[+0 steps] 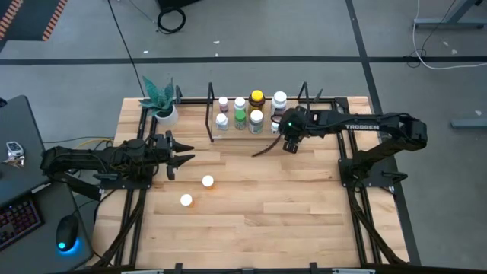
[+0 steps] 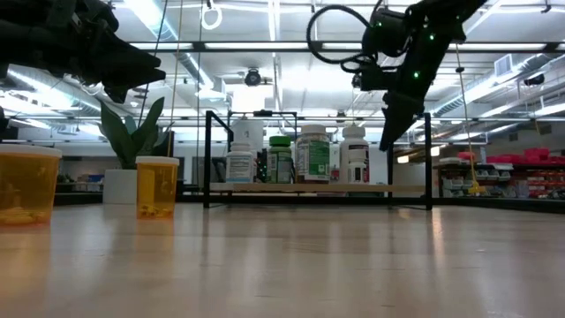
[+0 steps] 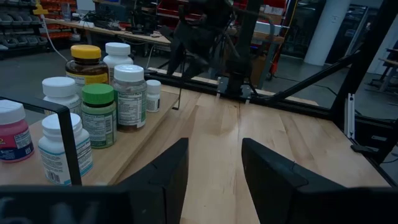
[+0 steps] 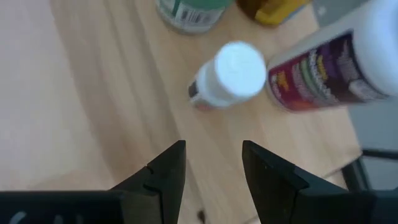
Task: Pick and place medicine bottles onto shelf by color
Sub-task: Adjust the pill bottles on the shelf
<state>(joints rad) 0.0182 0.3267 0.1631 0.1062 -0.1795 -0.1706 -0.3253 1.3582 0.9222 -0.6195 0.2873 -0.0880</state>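
The shelf stands at the table's far edge and holds several medicine bottles upright on its board, among them a yellow-capped one and a green-capped one. Two orange white-capped bottles stand on the tabletop, nearer me. My right gripper hangs open above the shelf's right end, over a small white-capped bottle and beside a purple-labelled bottle. My left gripper is open and held above the table, left of the shelf, its fingers pointing toward the table's right side past the shelf.
A white pot with a teal plant stands at the far left corner, beside the shelf's left wire upright. Bare tabletop spreads over the near and right parts. Both arm bases stand at the table's sides.
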